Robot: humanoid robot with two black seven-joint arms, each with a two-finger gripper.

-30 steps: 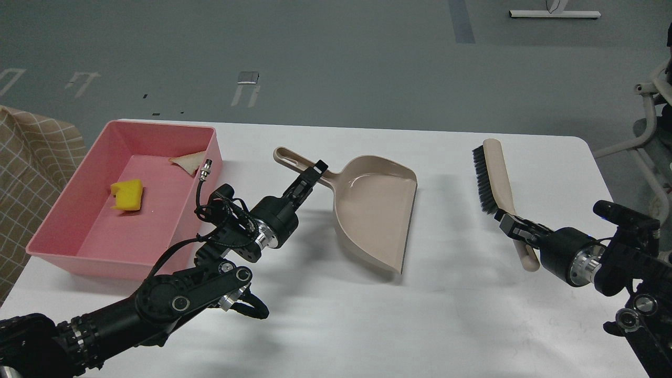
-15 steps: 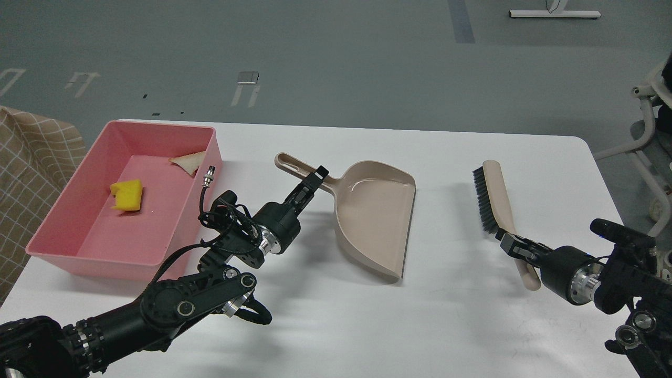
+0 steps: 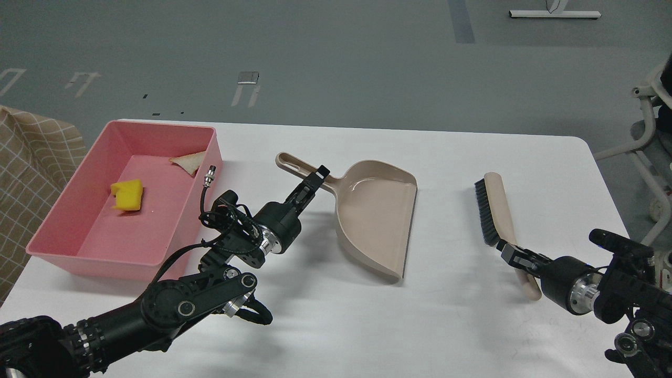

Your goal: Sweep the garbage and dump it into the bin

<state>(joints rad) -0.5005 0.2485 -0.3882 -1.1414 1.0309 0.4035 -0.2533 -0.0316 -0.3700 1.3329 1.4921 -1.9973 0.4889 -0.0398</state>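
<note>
The white table (image 3: 325,315) carries everything, and the pink bin (image 3: 58,244) sits well off to the left of my left gripper (image 3: 310,185). Both scraps already lie inside it: the yellow chunk (image 3: 127,195) on the bin floor and the bread wedge (image 3: 188,160) against the far wall, both to the left of those jaws and well apart from them. So I judge the dumping done and the step in hand to be setting the tools down.

The beige dustpan (image 3: 375,220) lies flat on the table just right of my left jaws, which are closed on its handle near where it meets the pan. The brush (image 3: 493,212) lies bristles to the left, stretching away from my right gripper (image 3: 517,257), whose jaws clamp the near part of its handle.

To finish well, I'd make sure both tools bear fully on the table before letting go, so nothing tips or rolls. I'd open the left jaws wide, then back off across the line of the handle toward me, not sideways, since a sideways pull could drag the pan toward the bin. Same for the right: release, then retreat straight back along the brush handle, clear of the bristles
</note>
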